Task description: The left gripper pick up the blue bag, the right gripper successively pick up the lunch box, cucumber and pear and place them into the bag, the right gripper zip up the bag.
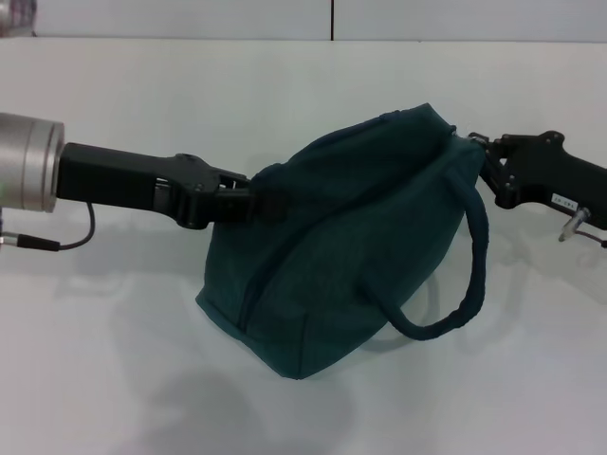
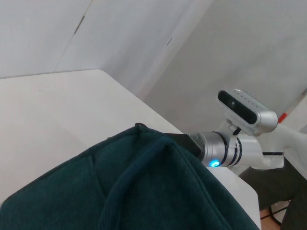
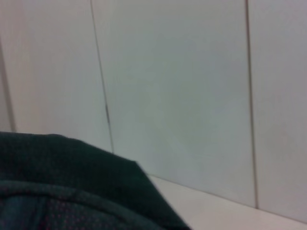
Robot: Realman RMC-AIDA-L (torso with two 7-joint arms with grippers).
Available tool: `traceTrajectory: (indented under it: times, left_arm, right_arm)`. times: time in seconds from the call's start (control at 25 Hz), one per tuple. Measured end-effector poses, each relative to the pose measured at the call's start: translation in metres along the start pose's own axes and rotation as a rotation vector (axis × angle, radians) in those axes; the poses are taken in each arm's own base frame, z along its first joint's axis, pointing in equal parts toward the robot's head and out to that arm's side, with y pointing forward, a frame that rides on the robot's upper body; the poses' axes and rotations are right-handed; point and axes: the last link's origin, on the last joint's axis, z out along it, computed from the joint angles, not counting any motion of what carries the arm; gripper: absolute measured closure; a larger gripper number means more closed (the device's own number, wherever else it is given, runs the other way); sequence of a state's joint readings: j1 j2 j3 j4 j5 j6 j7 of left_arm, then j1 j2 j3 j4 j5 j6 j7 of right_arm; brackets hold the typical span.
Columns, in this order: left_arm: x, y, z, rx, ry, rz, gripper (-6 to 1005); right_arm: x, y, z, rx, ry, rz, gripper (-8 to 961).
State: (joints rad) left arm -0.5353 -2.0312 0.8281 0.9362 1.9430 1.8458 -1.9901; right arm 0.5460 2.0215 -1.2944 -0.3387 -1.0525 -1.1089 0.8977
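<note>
The blue bag (image 1: 351, 246) rests on the white table (image 1: 104, 360), its top closed and one handle loop (image 1: 471, 265) drooping at its right side. My left gripper (image 1: 270, 204) comes in from the left and is shut on the bag's upper left end. My right gripper (image 1: 474, 147) is at the bag's upper right corner, shut on the zipper end there. The bag's dark fabric (image 2: 144, 191) fills the near part of the left wrist view, and the bag (image 3: 57, 191) also shows in the right wrist view. The lunch box, cucumber and pear are out of view.
My right arm's wrist (image 2: 225, 148) shows beyond the bag in the left wrist view. A pale panelled wall (image 3: 182, 86) stands behind the table. A thin cable (image 1: 76, 237) hangs under the left arm.
</note>
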Motion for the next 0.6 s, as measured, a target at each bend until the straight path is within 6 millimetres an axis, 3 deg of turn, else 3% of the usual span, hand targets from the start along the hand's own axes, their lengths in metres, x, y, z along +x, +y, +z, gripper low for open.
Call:
traceTrajectory:
  times: [0.36, 0.56, 0.6]
  left_arm:
    - [0.002, 0.003, -0.001, -0.027, 0.073, 0.001, 857]
    - [0.000, 0.006, -0.008, -0.031, 0.156, 0.029, 855]
    - [-0.001, 0.006, -0.010, -0.031, 0.168, 0.035, 818]
  right_arm:
    - [0.001, 0.004, -0.006, -0.022, -0.016, 0.077, 935]
    - [-0.001, 0.003, -0.026, -0.002, -0.104, 0.120, 769]
    - [-0.001, 0.003, -0.030, 0.001, -0.120, 0.126, 736]
